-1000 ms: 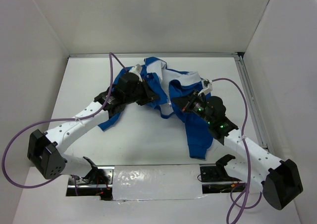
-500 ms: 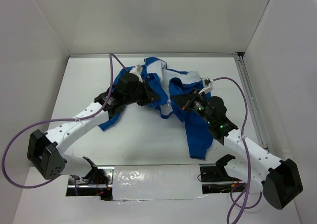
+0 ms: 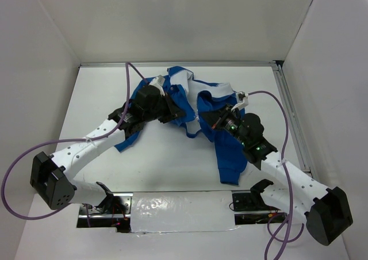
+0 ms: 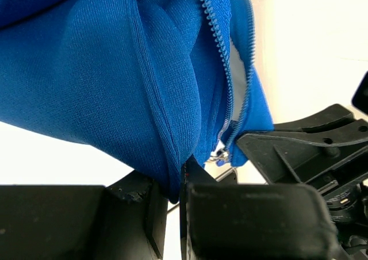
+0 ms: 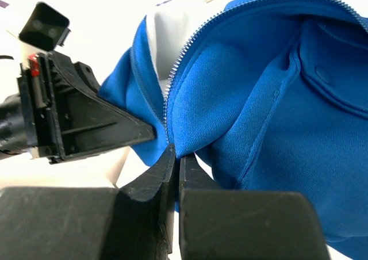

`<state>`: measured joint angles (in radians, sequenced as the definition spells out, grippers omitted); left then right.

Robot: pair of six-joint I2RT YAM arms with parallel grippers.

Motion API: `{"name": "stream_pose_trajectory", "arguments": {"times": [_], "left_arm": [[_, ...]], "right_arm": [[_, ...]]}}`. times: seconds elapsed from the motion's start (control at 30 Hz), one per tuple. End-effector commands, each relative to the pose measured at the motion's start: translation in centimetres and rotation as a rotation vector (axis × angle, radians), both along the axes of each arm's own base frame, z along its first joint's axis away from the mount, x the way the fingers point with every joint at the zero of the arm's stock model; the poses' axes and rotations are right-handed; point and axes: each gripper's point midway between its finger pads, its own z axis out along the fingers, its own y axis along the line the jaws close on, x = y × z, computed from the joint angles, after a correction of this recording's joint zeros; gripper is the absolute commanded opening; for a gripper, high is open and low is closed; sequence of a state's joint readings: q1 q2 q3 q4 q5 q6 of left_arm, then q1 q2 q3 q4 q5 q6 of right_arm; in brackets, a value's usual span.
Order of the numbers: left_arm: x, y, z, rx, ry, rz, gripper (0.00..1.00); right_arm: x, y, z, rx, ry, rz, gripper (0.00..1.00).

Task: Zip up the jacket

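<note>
The bright blue jacket (image 3: 224, 145) with white lining lies crumpled at the middle of the table, one sleeve trailing toward the near edge. My left gripper (image 3: 183, 117) is shut on a fold of the jacket's left front panel (image 4: 115, 87), beside the pale zipper teeth (image 4: 221, 47). My right gripper (image 3: 202, 119) is shut on the hem of the right front panel (image 5: 230, 104), right at its zipper edge (image 5: 178, 70). The two grippers face each other closely; each shows in the other's wrist view. A small metal zipper piece (image 4: 218, 154) hangs at the panel's lower end.
White walls enclose the table on three sides. A metal rail (image 3: 290, 116) runs along the right edge. Purple cables (image 3: 129, 76) loop off both arms. A taped strip (image 3: 178, 211) and the arm mounts lie at the near edge.
The right arm has barely moved. The jacket and left arm are almost unmoved.
</note>
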<state>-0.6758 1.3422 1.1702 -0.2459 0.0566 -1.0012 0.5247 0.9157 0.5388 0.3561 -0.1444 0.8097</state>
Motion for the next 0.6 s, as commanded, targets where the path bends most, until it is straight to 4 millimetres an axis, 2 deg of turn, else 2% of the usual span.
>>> {"name": "stream_pose_trajectory", "arguments": {"times": [0.0, 0.2, 0.57], "left_arm": [[0.0, -0.2, 3.3, -0.078, -0.078, 0.002, 0.0], [-0.2, -0.3, 3.6, -0.088, -0.087, -0.008, 0.0], [-0.4, -1.0, 3.1, -0.095, -0.067, -0.046, 0.0]], "right_arm": [[-0.4, 0.0, 0.9, 0.006, -0.046, 0.001, 0.0], [-0.3, 0.1, 1.0, 0.015, -0.055, 0.0, 0.0], [0.3, 0.6, 2.5, 0.055, -0.096, -0.003, 0.0]]}}
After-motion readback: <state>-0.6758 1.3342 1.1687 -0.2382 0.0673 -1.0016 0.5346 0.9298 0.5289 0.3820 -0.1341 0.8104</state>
